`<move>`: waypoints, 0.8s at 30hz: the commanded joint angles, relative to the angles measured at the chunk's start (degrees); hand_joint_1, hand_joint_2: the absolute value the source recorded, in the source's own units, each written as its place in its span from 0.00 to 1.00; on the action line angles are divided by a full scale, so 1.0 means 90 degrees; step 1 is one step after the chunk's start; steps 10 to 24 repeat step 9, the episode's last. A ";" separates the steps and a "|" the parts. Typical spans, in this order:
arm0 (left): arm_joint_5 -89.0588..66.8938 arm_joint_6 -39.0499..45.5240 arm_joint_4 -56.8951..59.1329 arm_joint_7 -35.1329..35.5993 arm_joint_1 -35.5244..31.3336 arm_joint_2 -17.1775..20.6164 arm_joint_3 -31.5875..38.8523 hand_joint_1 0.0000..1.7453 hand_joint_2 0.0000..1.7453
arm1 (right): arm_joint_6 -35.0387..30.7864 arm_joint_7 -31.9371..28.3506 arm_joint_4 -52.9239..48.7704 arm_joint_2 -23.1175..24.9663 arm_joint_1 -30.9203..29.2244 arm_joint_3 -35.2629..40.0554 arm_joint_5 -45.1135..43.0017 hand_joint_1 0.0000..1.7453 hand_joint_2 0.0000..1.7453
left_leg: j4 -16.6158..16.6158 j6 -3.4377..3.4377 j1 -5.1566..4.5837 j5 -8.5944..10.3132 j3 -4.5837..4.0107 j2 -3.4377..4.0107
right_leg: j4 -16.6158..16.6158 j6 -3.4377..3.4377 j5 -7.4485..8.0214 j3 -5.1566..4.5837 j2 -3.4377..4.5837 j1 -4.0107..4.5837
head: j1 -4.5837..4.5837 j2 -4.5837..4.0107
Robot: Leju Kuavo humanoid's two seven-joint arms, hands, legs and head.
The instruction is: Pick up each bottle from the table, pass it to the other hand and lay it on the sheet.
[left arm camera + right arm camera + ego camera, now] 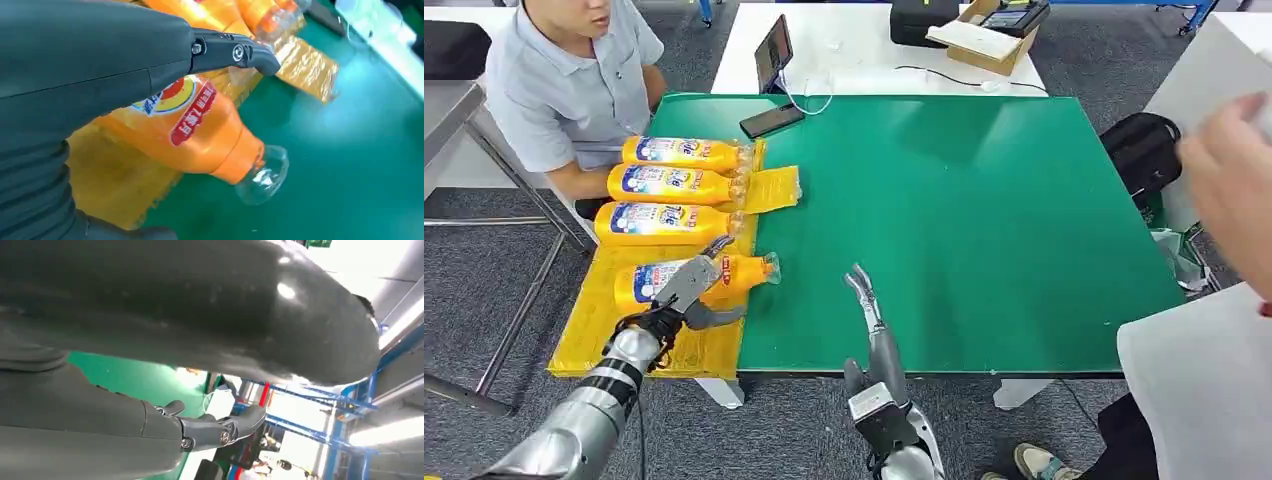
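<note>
— Bottles: how many are down on the yellow sheet [594,320] so far?

— Three bottles [674,186] lie side by side on it, just beyond the left hand [686,290]. A fourth bottle [714,278] lies under that hand, its clear cap poking past the sheet's edge onto the green mat [984,220].

— Is the left hand clamped on that fourth one?

— Its fingers [235,52] drape over the body, and the bottle looks to be resting on the sheet; they are open, not gripping.

— And the right hand [864,295]?

— Off to the side of the left hand, over bare mat, fingers straight and apart, holding nothing.

— Any bottles left to fetch?

— None that I can see on the mat, so I'd judge this the last one, now placed.

— The room?

— Grey carpet, a white table [864,45] beyond the mat with a phone [771,120] and a cardboard box [989,35], a seated person [564,80] past the sheet, and another person's hand [1229,190] far over on the right hand's side.
</note>
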 commanded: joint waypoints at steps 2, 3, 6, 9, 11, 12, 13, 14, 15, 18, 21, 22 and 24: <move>0.2212 0.1217 -0.3065 -0.0606 0.1760 -0.0696 -0.0379 0.00 1.00 | -0.0543 0.0005 -0.0229 -0.0071 0.0208 -0.0134 -0.0169 0.00 0.00 | 0.0001 -0.0002 0.0003 -0.0006 -0.0015 0.0013 | -0.0005 -0.0006 -0.0004 -0.0013 -0.0002 0.0004 | 0.0002 0.0000; 0.2941 0.1364 -0.3777 -0.0648 0.2169 -0.0786 -0.0602 0.00 1.00 | -0.0743 0.0005 -0.0443 -0.0013 0.0301 -0.0253 -0.0228 0.00 0.00 | 0.0001 -0.0002 0.0000 -0.0006 -0.0026 0.0011 | -0.0003 -0.0005 -0.0005 -0.0023 -0.0003 0.0001 | 0.0000 0.0000; 0.3425 0.1492 -0.4413 -0.0569 0.2561 -0.0883 -0.0880 0.00 1.00 | -0.1025 0.0005 -0.0627 0.0035 0.0370 -0.0355 -0.0222 0.00 0.00 | 0.0007 -0.0003 0.0001 -0.0013 -0.0038 0.0027 | 0.0000 -0.0005 -0.0008 -0.0037 0.0007 0.0002 | -0.0002 0.0000; 0.4214 0.1641 -0.5034 -0.0628 0.3023 -0.0887 -0.1257 0.00 1.00 | -0.1311 0.0005 -0.0794 0.0200 0.0506 -0.0732 0.0279 0.00 0.00 | 0.0010 -0.0002 0.0003 -0.0018 -0.0056 0.0028 | 0.0000 -0.0008 -0.0009 -0.0055 0.0009 0.0004 | 0.0000 0.0000; 0.4214 0.1641 -0.5034 -0.0628 0.3023 -0.0887 -0.1257 0.00 1.00 | -0.1311 0.0005 -0.0794 0.0200 0.0506 -0.0732 0.0279 0.00 0.00 | 0.0010 -0.0002 0.0003 -0.0018 -0.0056 0.0028 | 0.0000 -0.0008 -0.0009 -0.0055 0.0009 0.0004 | 0.0000 0.0000; 0.4214 0.1641 -0.5034 -0.0628 0.3023 -0.0887 -0.1257 0.00 1.00 | -0.1311 0.0005 -0.0794 0.0200 0.0506 -0.0732 0.0279 0.00 0.00 | 0.0010 -0.0002 0.0003 -0.0018 -0.0056 0.0028 | 0.0000 -0.0008 -0.0009 -0.0055 0.0009 0.0004 | 0.0000 0.0000; 0.4214 0.1641 -0.5034 -0.0628 0.3023 -0.0887 -0.1257 0.00 1.00 | -0.1311 0.0005 -0.0794 0.0200 0.0506 -0.0732 0.0279 0.00 0.00 | 0.0010 -0.0002 0.0003 -0.0018 -0.0056 0.0028 | 0.0000 -0.0008 -0.0009 -0.0055 0.0009 0.0004 | 0.0000 0.0000; 0.4214 0.1641 -0.5034 -0.0628 0.3023 -0.0887 -0.1257 0.00 1.00 | -0.1311 0.0005 -0.0794 0.0200 0.0506 -0.0732 0.0279 0.00 0.00 | 0.0010 -0.0002 0.0003 -0.0018 -0.0056 0.0028 | 0.0000 -0.0008 -0.0009 -0.0055 0.0009 0.0004 | 0.0000 0.0000; 0.4214 0.1641 -0.5034 -0.0628 0.3023 -0.0887 -0.1257 0.00 1.00 | -0.1311 0.0005 -0.0794 0.0200 0.0506 -0.0732 0.0279 0.00 0.00 | 0.0010 -0.0002 0.0003 -0.0018 -0.0056 0.0028 | 0.0000 -0.0008 -0.0009 -0.0055 0.0009 0.0004 | 0.0000 0.0000; 0.4214 0.1641 -0.5034 -0.0628 0.3023 -0.0887 -0.1257 0.00 1.00 | -0.1311 0.0005 -0.0794 0.0200 0.0506 -0.0732 0.0279 0.00 0.00 | 0.0010 -0.0002 0.0003 -0.0018 -0.0056 0.0028 | 0.0000 -0.0008 -0.0009 -0.0055 0.0009 0.0004 | 0.0000 0.0000; 0.4214 0.1641 -0.5034 -0.0628 0.3023 -0.0887 -0.1257 0.00 1.00 | -0.1311 0.0005 -0.0794 0.0200 0.0506 -0.0732 0.0279 0.00 0.00 | 0.0010 -0.0002 0.0003 -0.0018 -0.0056 0.0028 | 0.0000 -0.0008 -0.0009 -0.0055 0.0009 0.0004 | 0.0000 0.0000; 0.4214 0.1641 -0.5034 -0.0628 0.3023 -0.0887 -0.1257 0.00 1.00 | -0.1311 0.0005 -0.0794 0.0200 0.0506 -0.0732 0.0279 0.00 0.00 | 0.0010 -0.0002 0.0003 -0.0018 -0.0056 0.0028 | 0.0000 -0.0008 -0.0009 -0.0055 0.0009 0.0004 | 0.0000 0.0000; 0.4214 0.1641 -0.5034 -0.0628 0.3023 -0.0887 -0.1257 0.00 1.00 | -0.1311 0.0005 -0.0794 0.0200 0.0506 -0.0732 0.0279 0.00 0.00 | 0.0010 -0.0002 0.0003 -0.0018 -0.0056 0.0028 | 0.0000 -0.0008 -0.0009 -0.0055 0.0009 0.0004 | 0.0000 0.0000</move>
